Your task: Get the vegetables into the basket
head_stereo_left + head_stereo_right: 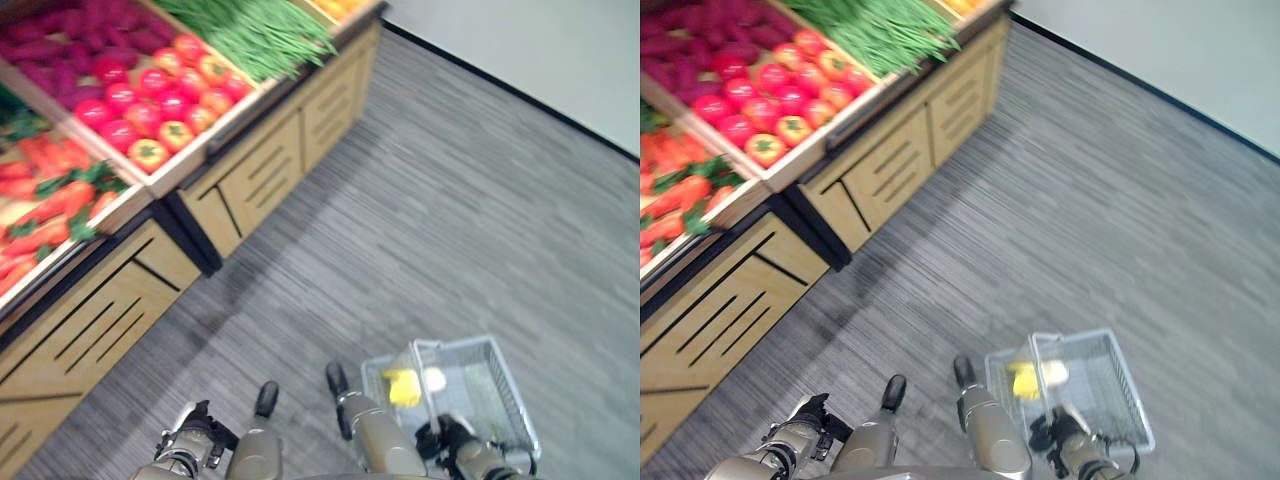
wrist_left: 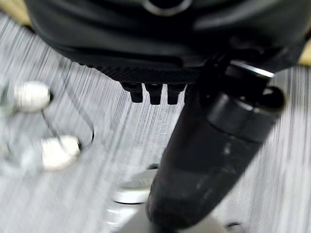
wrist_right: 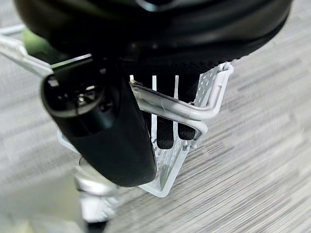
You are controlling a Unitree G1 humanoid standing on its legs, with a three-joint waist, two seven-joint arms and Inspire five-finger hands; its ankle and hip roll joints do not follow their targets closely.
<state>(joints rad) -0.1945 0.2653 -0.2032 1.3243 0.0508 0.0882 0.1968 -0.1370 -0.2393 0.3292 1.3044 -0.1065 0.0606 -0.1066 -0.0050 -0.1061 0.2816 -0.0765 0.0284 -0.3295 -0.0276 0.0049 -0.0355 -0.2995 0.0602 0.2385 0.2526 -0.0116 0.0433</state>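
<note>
A: Where's the basket (image 1: 490,385)?
B: Near right, its handle (image 3: 170,109) clamped in the right robot hand (image 3: 104,128); light, stiff wire.
A: The vegetables?
B: Tomatoes (image 1: 150,95) on the far-left bench (image 1: 250,185): probably smooth, bruisable, so cup them. Left robot hand (image 2: 214,145) open, empty.

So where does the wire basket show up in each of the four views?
Left eye view: basket at lower right, hanging from the right hand, yellow item inside.
Right eye view: basket at lower right, slightly nearer the centre.
Left wrist view: I cannot make it out.
Right wrist view: its handle sits in the right hand.
Shared landmark: the grey striped floor.
</note>
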